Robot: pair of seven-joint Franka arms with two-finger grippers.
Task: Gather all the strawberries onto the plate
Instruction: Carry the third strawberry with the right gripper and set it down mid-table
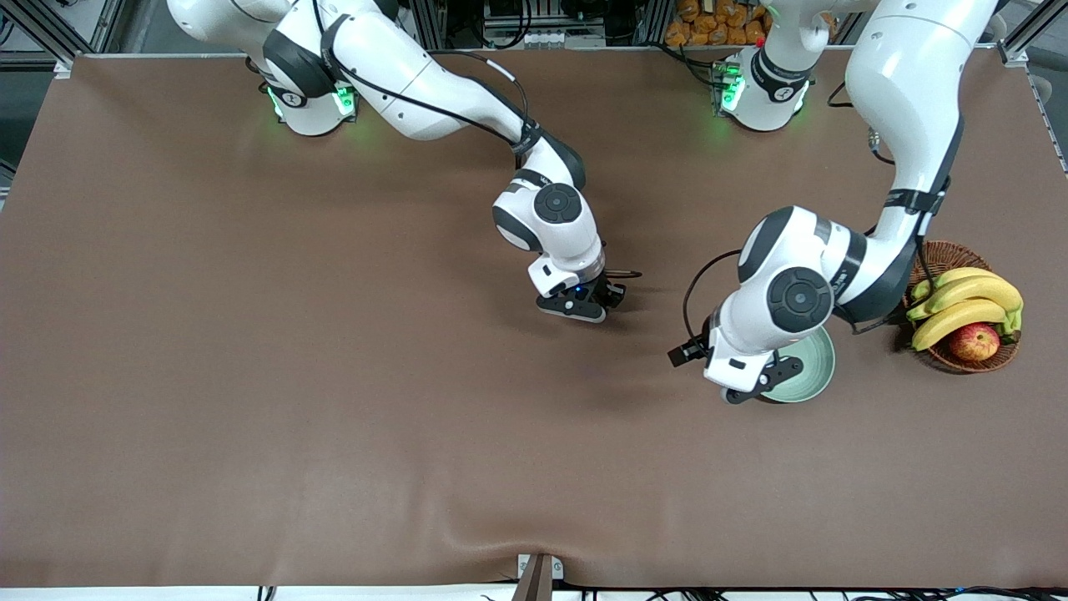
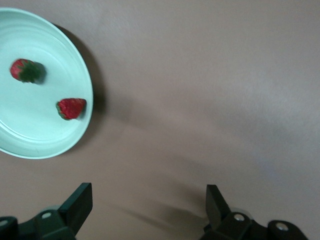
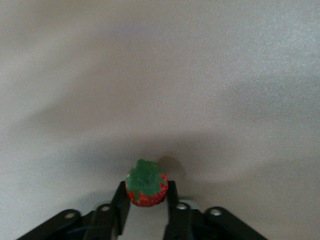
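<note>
- My right gripper (image 3: 146, 200) is down near the middle of the brown table (image 1: 250, 376), and its two fingers sit either side of a strawberry (image 3: 146, 188), flanking it closely, leafy top up.
- Whether they press the berry or have just let go I cannot tell (the pads look flush with its sides, but the contact itself is hidden).
- My left gripper (image 2: 150, 210) hangs with its jaws spread wide and nothing between them, over bare table just beside the plate (image 2: 30, 145).
- The plate is pale mint green and lies toward my left arm's end of the table; in the front view my left wrist covers much of it.
- Two strawberries lie in the plate: one (image 2: 71, 108) near the rim, the other (image 2: 25, 70) closer to the middle, apart from each other.
- A wicker basket (image 1: 959, 361) with bananas (image 1: 964, 305) and an apple (image 1: 974, 341) stands near the plate, closer to the table's end.
</note>
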